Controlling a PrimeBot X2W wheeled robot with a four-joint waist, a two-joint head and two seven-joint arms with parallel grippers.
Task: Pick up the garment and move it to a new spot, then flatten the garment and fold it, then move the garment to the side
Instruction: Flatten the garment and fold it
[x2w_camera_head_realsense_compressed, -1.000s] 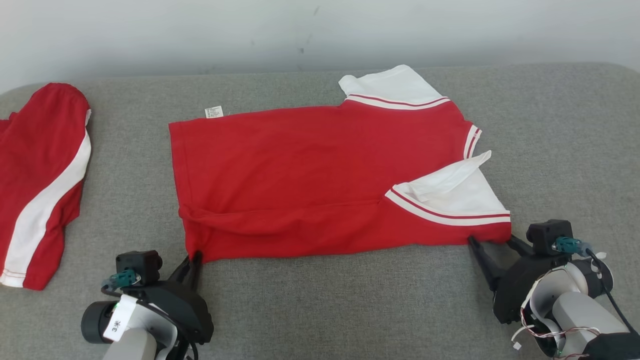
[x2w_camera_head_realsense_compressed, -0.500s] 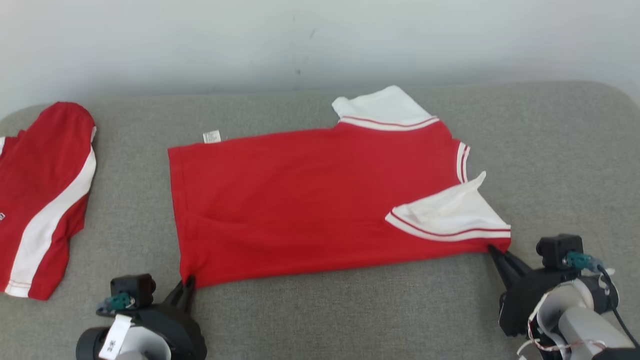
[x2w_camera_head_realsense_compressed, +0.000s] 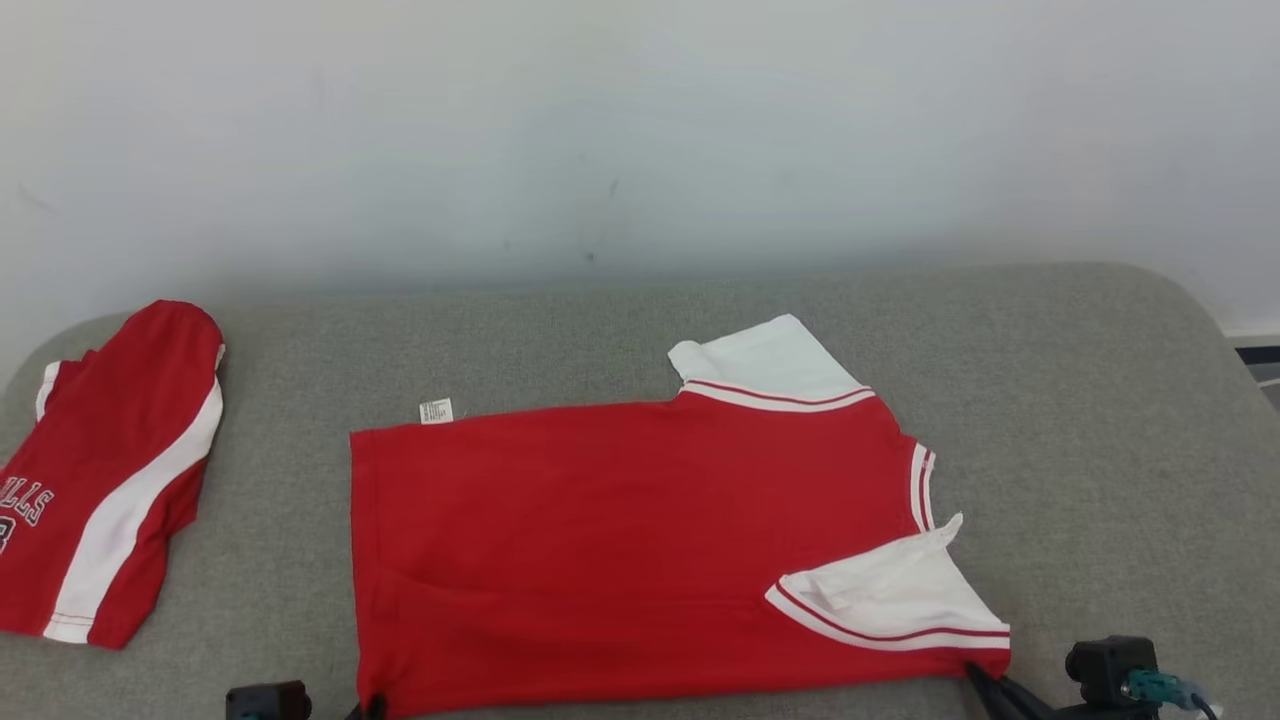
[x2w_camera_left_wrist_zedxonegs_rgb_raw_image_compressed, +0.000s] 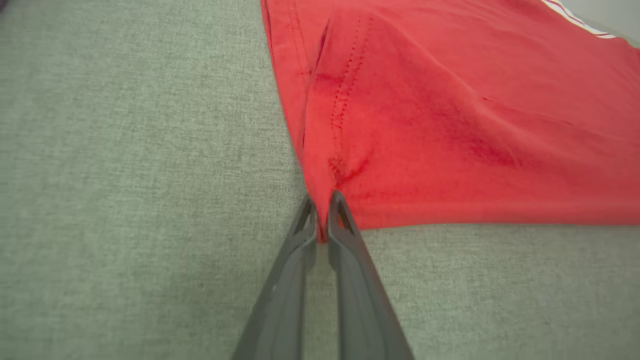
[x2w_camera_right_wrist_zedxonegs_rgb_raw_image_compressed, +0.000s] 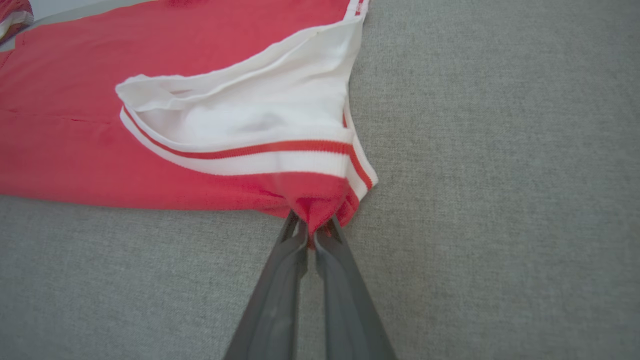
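Grey fabric tabletop (x2w_camera_head_realsense_compressed: 1100, 400) carries the flattened red short-sleeved shirt (x2w_camera_head_realsense_compressed: 640, 540) at centre. Left pincer (x2w_camera_left_wrist_zedxonegs_rgb_raw_image_compressed: 322, 220) is clamped on its 7 o'clock hem corner, and right pincer (x2w_camera_right_wrist_zedxonegs_rgb_raw_image_compressed: 310, 230) on its 5 o'clock corner. Release is judged next: let go of both corners.

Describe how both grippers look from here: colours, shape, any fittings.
The left gripper and right gripper each have two long, dark grey fingers tapering to slotted tips. By the right one sits a black boxy module with a teal connector.
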